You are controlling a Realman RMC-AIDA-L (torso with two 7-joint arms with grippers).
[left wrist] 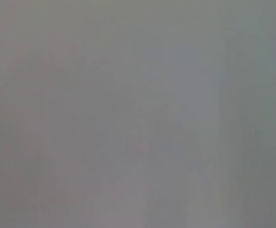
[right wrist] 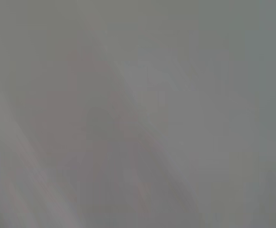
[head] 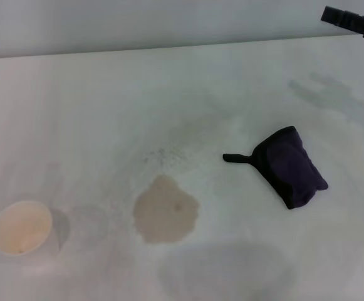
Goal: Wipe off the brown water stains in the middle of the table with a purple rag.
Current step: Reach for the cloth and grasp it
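The brown water stains point(head: 165, 210) form one roundish beige puddle on the white table point(head: 94, 125), in the near middle of the head view. To its right, a hand's width away, lies the purple rag point(head: 292, 167), bunched, with black edging and a short black tail pointing toward the puddle. Nothing touches the rag. My right gripper point(head: 352, 22) shows only as a black piece at the far right corner, well above and behind the rag. The left gripper is out of view. Both wrist views show plain grey.
A white paper cup point(head: 21, 228) stands upright at the near left, its mouth up. A faint grey speckled smudge point(head: 163, 155) sits just behind the puddle. The table's far edge point(head: 169, 47) meets a pale wall.
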